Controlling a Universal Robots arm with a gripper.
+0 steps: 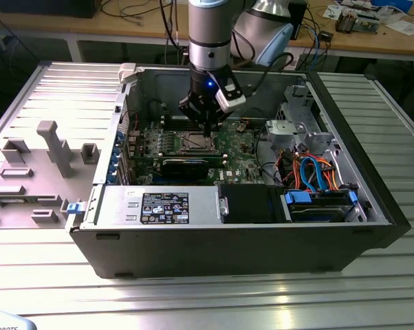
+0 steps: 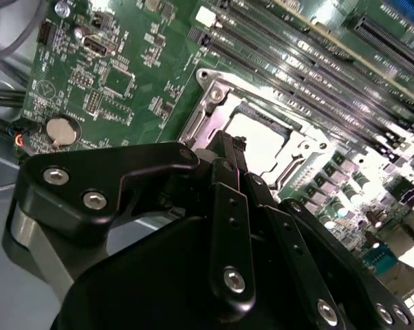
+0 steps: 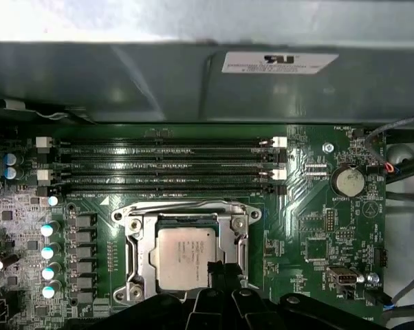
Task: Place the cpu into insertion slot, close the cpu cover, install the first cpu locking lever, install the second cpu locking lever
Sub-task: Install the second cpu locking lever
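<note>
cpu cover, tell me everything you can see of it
The cpu cover is a thin, shiny silver metal frame with a large square window. It lies flat and closed over the insertion slot on the green motherboard, and the cpu shows through its window. The gripper hovers at its edge; contact is unclear.

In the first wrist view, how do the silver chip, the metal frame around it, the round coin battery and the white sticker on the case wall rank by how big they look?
Largest to smallest:
1. cpu cover, the frame
2. cpu
3. white sticker, though it lies farther from the camera, so its place is unsure
4. coin battery
</note>
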